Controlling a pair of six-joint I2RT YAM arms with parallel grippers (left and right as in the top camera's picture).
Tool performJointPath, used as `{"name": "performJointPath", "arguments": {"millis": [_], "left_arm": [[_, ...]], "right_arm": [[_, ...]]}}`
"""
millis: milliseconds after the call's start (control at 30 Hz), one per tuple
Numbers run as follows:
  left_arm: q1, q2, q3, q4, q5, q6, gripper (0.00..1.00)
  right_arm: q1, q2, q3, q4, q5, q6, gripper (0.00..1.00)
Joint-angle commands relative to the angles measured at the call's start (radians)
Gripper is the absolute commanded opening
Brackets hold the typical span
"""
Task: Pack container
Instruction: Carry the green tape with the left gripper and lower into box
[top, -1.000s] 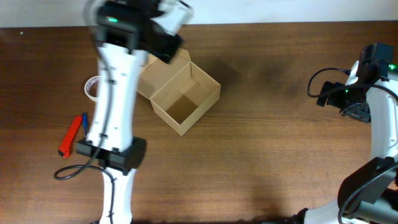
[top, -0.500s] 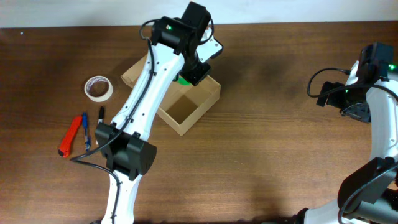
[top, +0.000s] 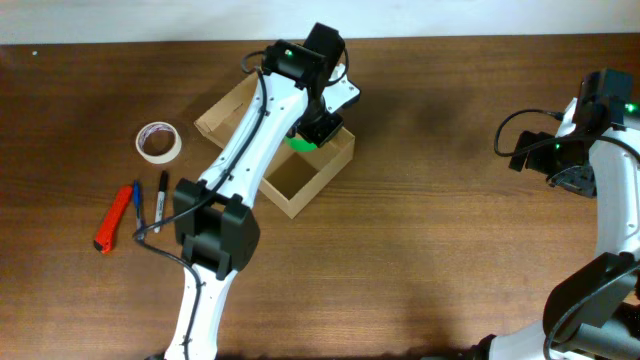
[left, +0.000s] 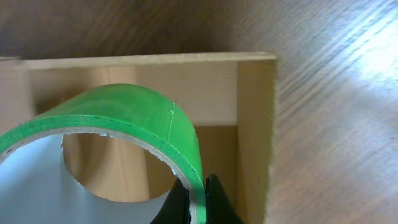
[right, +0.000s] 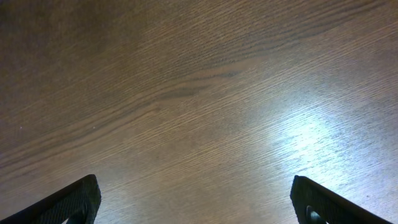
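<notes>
Overhead: the left arm (top: 245, 160) hides part of the container (top: 325, 168), which sits open in the upper middle. A bit of the green tape roll (top: 299, 142) peeks out over the middle of its opening. The table (top: 430, 250) is bare to the right.

Left wrist: the left gripper (left: 198, 188) pinches the roll's wall. The roll is cut off at the left and bottom edges.

Right wrist: only the tips of the right gripper (right: 193, 190) show, spread wide in the lower corners.

A dark brown wood-grain table (top: 450, 230) fills nearly the whole overhead view, and a pale strip (top: 450, 18) runs beyond its far edge. In the right wrist view a bright glare (right: 311, 140) lies on the grain
</notes>
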Motion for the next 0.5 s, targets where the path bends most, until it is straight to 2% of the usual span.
{"name": "performJointPath", "arguments": {"millis": [0,467], "left_arm": [[0.009,0.037,-0.002,0.019,0.015,-0.01,0.01],[0.011,0.136,-0.002,0.067,0.037,-0.01,0.02]], "right_arm": [[-0.003,0.005,-0.006,0.003,-0.01,0.008,0.99],[-0.003,0.005,-0.006,0.003,-0.009,0.008,0.99]]}}
